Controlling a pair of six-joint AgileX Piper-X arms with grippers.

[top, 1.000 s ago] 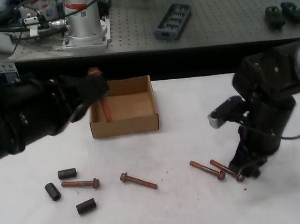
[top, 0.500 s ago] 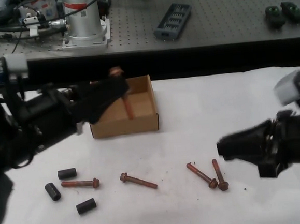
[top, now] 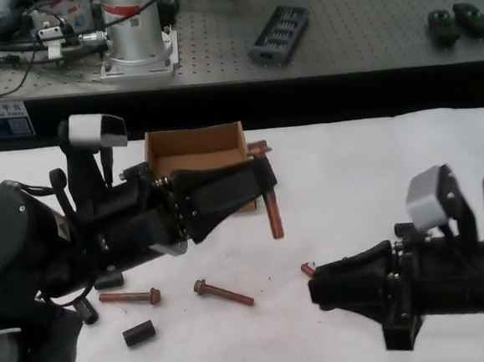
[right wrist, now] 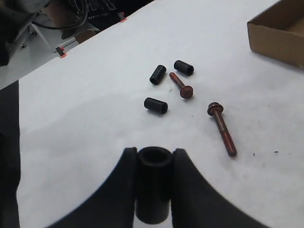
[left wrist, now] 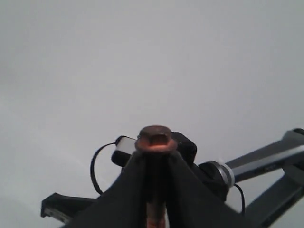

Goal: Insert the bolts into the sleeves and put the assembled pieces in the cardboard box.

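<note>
My left gripper (top: 264, 186) is shut on a rusty bolt (top: 269, 197) that hangs head up above the white cloth, just right of the cardboard box (top: 194, 148). The bolt's shank sits between the left gripper's (left wrist: 153, 159) black fingers. My right gripper (top: 318, 290) lies low at the front right, pointing left, shut on a black sleeve (right wrist: 153, 189). Loose on the cloth at the front left are three sleeves (right wrist: 158, 74) (right wrist: 184, 67) (right wrist: 156, 105) and two bolts (right wrist: 181, 85) (right wrist: 222, 128). Another bolt's end (top: 308, 269) pokes out beside the right gripper.
The left arm's body hides the box's front wall. On the perforated bench behind stand a silver column base (top: 134, 40), a blue-grey slotted tray (top: 279, 32) and two black-green parts (top: 458, 21). A sleeve (top: 138, 332) lies near the front edge.
The left arm swung right from above the box, carrying the bolt toward the middle. The right arm came down low, turned leftward, and now covers the two bolts at the right.
</note>
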